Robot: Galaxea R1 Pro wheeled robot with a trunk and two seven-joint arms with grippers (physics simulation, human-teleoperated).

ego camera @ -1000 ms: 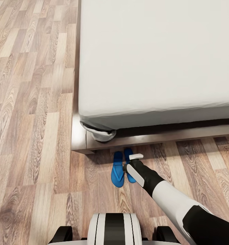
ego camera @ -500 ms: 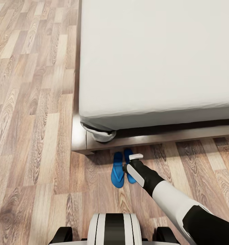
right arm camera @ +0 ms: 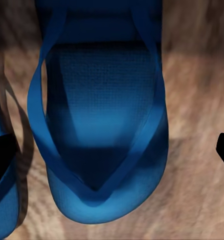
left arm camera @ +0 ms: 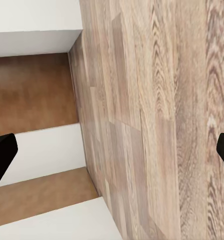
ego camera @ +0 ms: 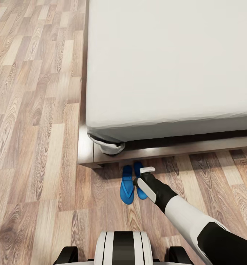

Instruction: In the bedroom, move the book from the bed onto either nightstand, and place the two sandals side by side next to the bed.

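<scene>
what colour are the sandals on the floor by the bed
Bright blue sandals, straps matching the soles; this shows best in the right wrist view, close up on one sandal.

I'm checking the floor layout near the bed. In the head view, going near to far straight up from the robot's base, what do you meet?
Robot base → two sandals on the wood floor → bed frame → grey mattress.

My head view is bright and sharp; a dark shadow lies under the light grey mattress [ego camera: 167,66]; my right wrist view is soft and dim.
</scene>
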